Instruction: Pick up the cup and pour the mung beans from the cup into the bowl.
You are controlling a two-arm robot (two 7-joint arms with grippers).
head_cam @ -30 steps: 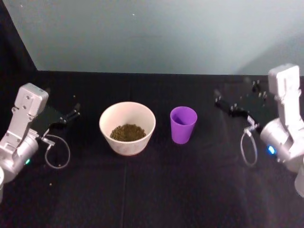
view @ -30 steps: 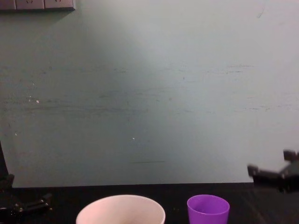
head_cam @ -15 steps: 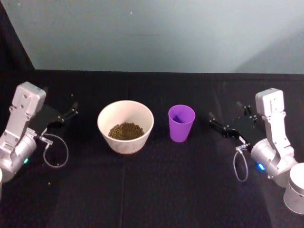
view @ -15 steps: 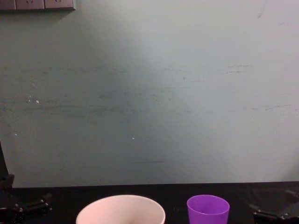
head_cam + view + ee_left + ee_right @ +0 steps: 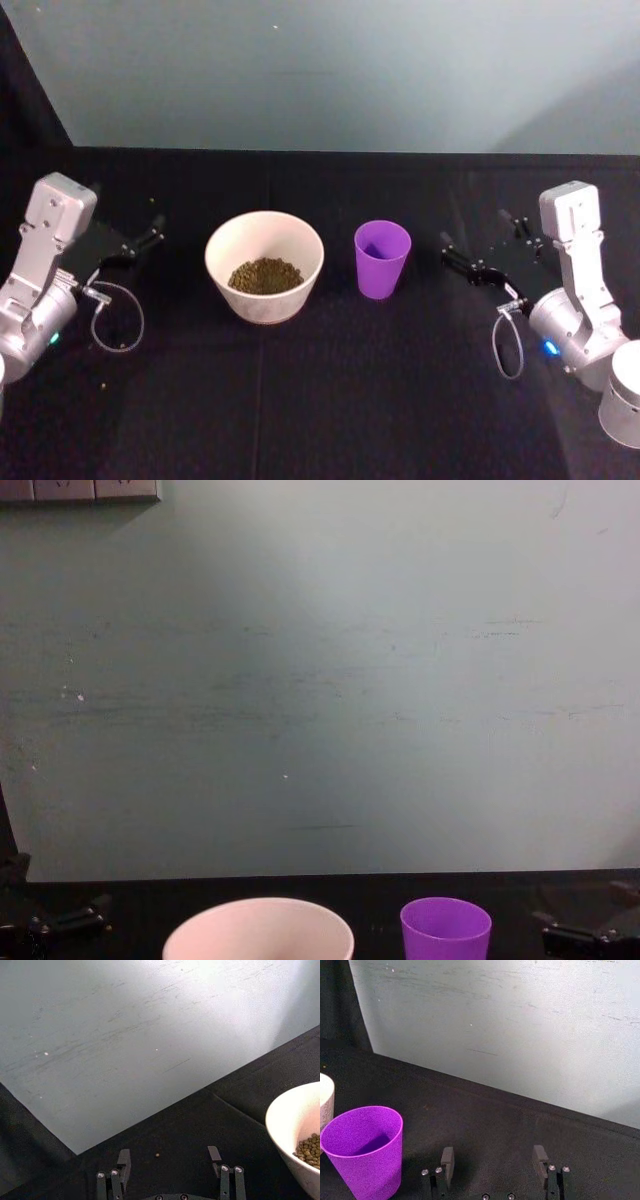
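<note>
head view is showing one cup [image 5: 382, 258] standing beside one bowl [image 5: 264, 264] holding mung beans [image 5: 265, 274]; two grippers, left gripper [image 5: 152, 231] and right gripper [image 5: 482, 246], are sitting spread wide.

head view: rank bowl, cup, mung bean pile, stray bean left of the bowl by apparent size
1. bowl, widest by far.
2. mung bean pile and cup: the two look alike in spread, so no firm order between them.
3. stray bean on the black table, a speck.
</note>
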